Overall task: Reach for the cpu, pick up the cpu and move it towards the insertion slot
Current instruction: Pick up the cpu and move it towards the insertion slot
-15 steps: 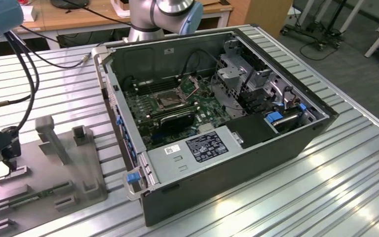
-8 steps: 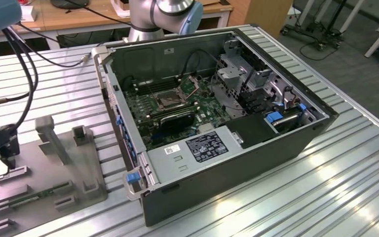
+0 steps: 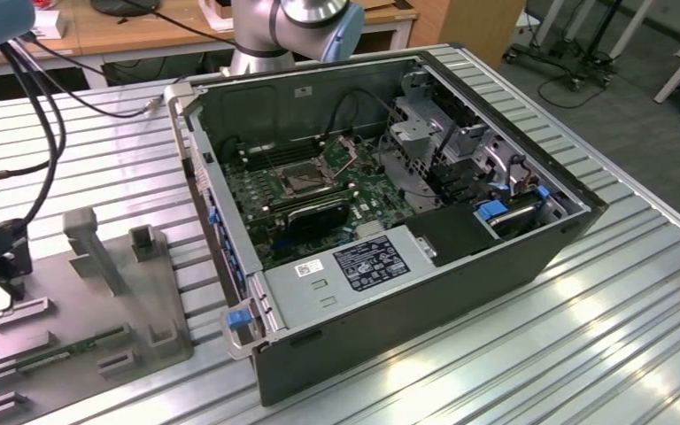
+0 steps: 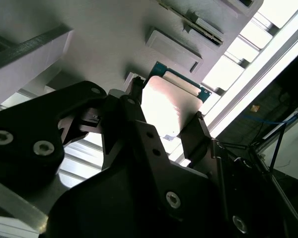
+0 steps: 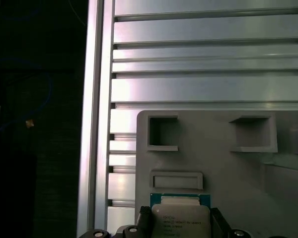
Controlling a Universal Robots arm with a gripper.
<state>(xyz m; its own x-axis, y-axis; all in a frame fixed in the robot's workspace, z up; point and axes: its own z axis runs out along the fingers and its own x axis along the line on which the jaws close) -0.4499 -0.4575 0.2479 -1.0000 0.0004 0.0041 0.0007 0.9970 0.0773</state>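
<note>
gripping cpu; exterior view's insertion slot

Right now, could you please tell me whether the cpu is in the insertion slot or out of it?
Out. The cpu is at the grey holder, by the gripper; the insertion slot is inside the case.

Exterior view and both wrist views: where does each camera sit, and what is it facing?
Exterior view: off the arm, high up, looking down on the open computer case and grey fixture plate; the arm shows beyond the case.
First wrist view: on the wrist, looking past the gripper at the plate and slatted table; fingertips show.
Second wrist view: on the wrist, close behind the gripper's black body.
Shared: both wrist views show the cpu gripped.
</note>
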